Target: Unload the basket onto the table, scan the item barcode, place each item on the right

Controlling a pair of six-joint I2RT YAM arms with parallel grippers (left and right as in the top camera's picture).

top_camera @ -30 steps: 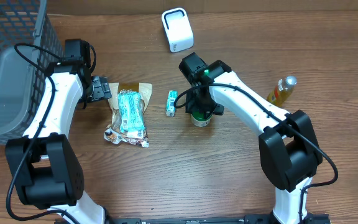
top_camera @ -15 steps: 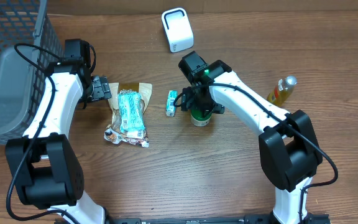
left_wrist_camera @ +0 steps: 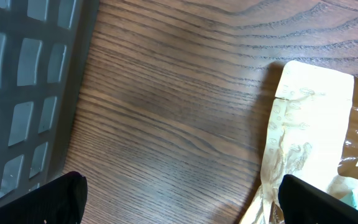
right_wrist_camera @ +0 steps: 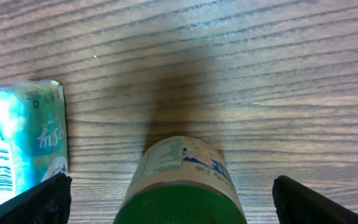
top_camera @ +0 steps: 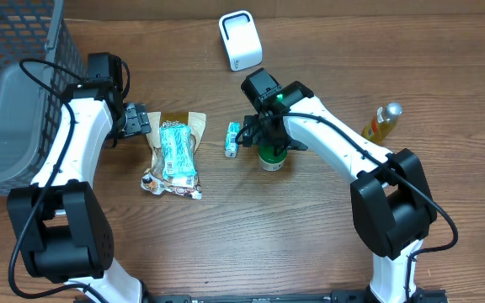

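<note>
Overhead, the count runs: one white scanner point(top_camera: 241, 40) at the far edge of the table point(top_camera: 268, 244), one grey wire basket point(top_camera: 11, 93) at the left, one brown pouch point(top_camera: 194, 124) with one teal wrapper point(top_camera: 176, 150) lying on it, one small teal packet point(top_camera: 233, 139), one green-lidded jar point(top_camera: 270, 160), one yellow bottle point(top_camera: 381, 123) off to the right, and two arms.

The jar stands upright near the middle of the table, just right of the small teal packet and apart from it. The scanner is well beyond both.

The right arm reaches from its base at the near right edge up and leftward, with its wrist tipped down over the jar. The right gripper point(top_camera: 265, 141) is spread wide. In the right wrist view its two fingertips point(right_wrist_camera: 45, 199) sit at the bottom corners with the jar's green lid between them, a gap on each side, so it grips nothing. The packet lies to the left in that view with a barcode showing on its label.

The left arm runs from the near left edge up alongside the basket, wrist turned toward the pouch. The left gripper point(top_camera: 135, 122) is also fully spread and empty. The left wrist view shows bare wood between its fingertips point(left_wrist_camera: 61, 196), the basket wall at the left and the pouch's cream edge at the right
</note>
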